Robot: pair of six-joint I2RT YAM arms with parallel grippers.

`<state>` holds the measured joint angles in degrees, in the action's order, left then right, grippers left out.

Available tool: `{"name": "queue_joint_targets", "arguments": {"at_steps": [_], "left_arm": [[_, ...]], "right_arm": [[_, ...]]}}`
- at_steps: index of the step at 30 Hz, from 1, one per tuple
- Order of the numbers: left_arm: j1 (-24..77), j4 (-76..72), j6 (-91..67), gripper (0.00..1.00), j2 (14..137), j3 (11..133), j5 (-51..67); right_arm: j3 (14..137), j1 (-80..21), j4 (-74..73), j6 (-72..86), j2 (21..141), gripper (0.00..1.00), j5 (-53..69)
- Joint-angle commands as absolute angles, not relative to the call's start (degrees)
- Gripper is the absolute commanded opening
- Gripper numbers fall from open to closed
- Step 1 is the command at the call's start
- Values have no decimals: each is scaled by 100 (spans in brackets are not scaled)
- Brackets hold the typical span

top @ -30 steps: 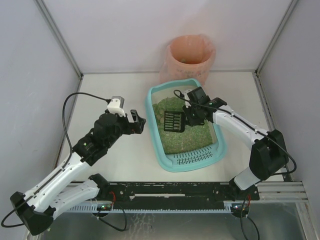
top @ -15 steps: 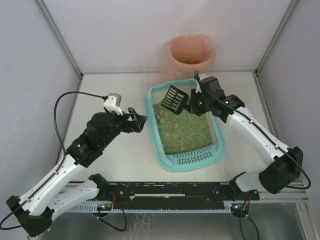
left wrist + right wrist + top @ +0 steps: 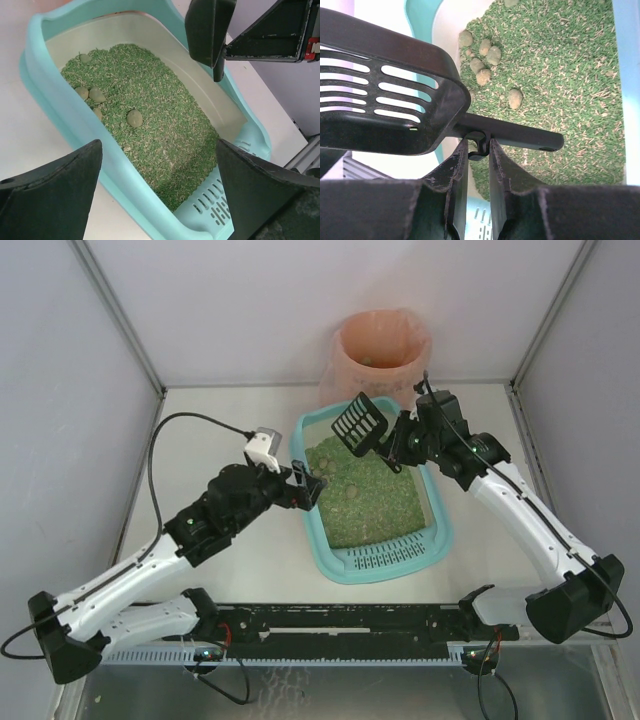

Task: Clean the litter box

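Now the right claw (image 3: 392,445), clenched on the scoop (image 3: 360,422), hovers over the far end of the litter box (image 3: 390,555) — left claw (image 3: 308,485) released

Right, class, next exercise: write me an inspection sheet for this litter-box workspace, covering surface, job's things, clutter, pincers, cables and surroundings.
Surface: pale, smooth table.
Job's things: teal litter box holds green litter with several clumps; black slotted scoop raised over its far end; pink-bagged bin behind it.
Clutter: nothing seen.
Pincers: left pincer open, empty, by the box's left rim; right pincer shut on the scoop's handle.
Cables: black cable loops above the left arm.
Surroundings: plain walls on three sides.
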<state>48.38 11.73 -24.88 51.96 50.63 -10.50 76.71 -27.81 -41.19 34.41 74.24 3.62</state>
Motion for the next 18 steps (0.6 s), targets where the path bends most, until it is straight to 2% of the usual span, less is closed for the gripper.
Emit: {"name": "queue_joint_targets", "arguments": {"at_steps": [1,10,18], "left_arm": [[5253,438,-2559,98,5474,5589,-1885],[6124,609,-2794,96,6852,6932,-3998],[6540,1049,-3445,92,7879,7744,-4537]], "right_arm": [[7877,-2744,-4109,4024,7278,0,534],[7845,-2740,-4232,4303,7134,0,77],[7816,-2711,-4197,4316,6981,0,-52]]}}
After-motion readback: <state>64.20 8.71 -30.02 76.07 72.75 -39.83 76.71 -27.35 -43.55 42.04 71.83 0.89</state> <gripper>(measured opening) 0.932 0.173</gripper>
